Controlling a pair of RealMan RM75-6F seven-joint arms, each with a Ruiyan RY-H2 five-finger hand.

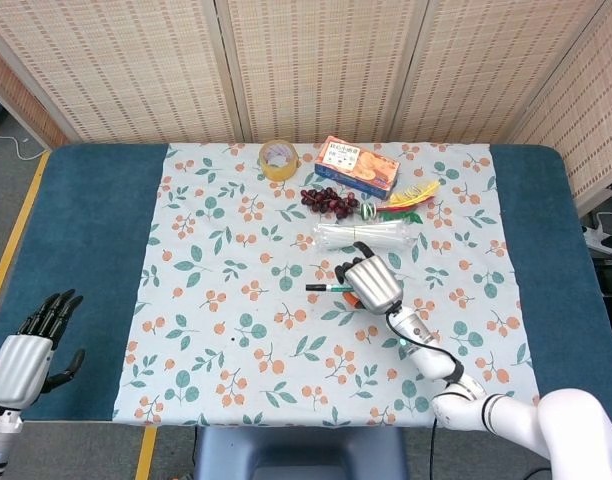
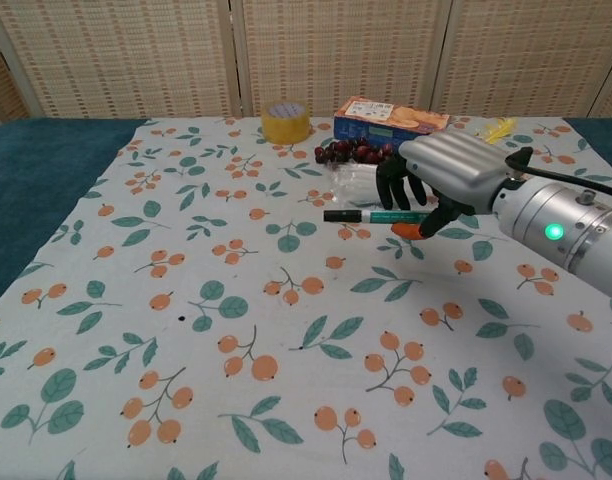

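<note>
My right hand holds a green marker with a black cap, lifted above the floral cloth and lying level, cap pointing left. An orange bit shows under the hand's thumb. The hand hangs just in front of a clear bag of white sticks. My left hand hangs open off the table's near left corner, holding nothing, seen only in the head view.
Along the far side lie a yellow tape roll, an orange snack box, dark grapes and yellow and red ties. The floral cloth covers the blue table.
</note>
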